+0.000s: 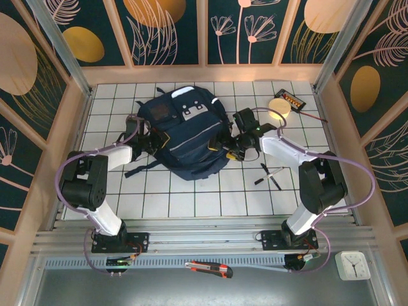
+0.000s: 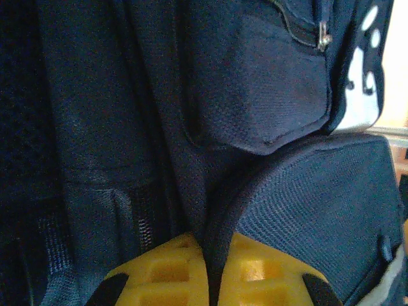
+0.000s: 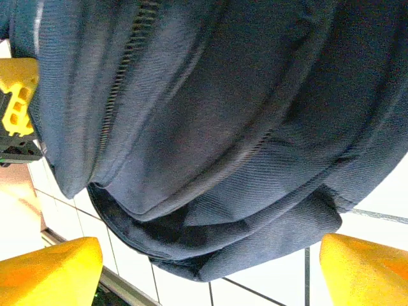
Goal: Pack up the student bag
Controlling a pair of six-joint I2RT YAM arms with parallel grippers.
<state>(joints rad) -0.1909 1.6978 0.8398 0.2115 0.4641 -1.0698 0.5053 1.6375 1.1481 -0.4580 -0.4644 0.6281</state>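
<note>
As left hand (image 2: 210, 280) pinches student bag (image 1: 185, 137) (seam), open tiles (image 1: 191, 197) nearside

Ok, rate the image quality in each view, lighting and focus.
Top external: evenly lit and sharp, the backpack crisp on the white tiles. Left wrist: dim, fabric nearly black at left, glare blown out at the right edge. Right wrist: yellow fingers out of focus, tiles overexposed at lower left.

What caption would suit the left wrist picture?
Left pincer shut on a fold of the navy student bag.
</note>
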